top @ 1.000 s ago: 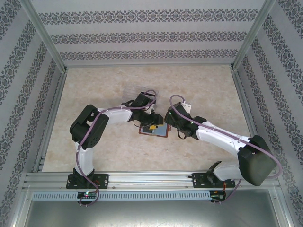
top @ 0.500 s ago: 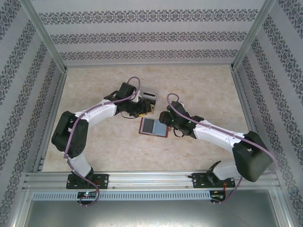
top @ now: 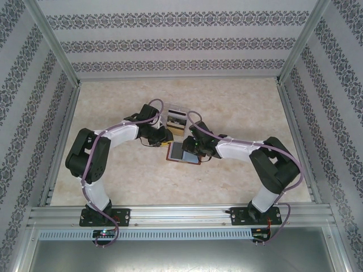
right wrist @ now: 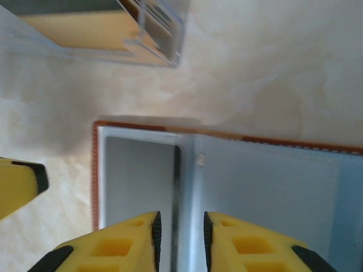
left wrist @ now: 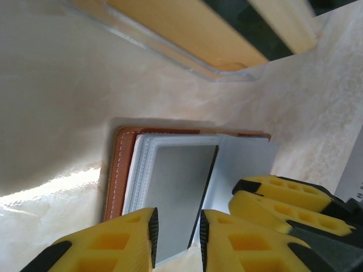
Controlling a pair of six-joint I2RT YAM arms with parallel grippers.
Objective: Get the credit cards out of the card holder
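Card holder (top: 182, 154) is seen lying open and flat near the middle of the worktop (top: 244, 107), its brown stitched rim framing pale plastic sleeves. A grey card (left wrist: 176, 184) is lodged in one sleeve. A clear box (top: 174, 118) is set on the worktop at 12 o'clock from the holder, close to it but apart.

The left tool (left wrist: 177, 226) is held over the holder's 10 o'clock corner, and the right tool (right wrist: 180, 229) over its 2 o'clock side, so the two are brought near each other above the open sleeves. The yellow fingers (left wrist: 122, 241) of each tool are part open, with a clear gap left between them. Whether a card edge or sleeve is pinched in either gap cannot be told.
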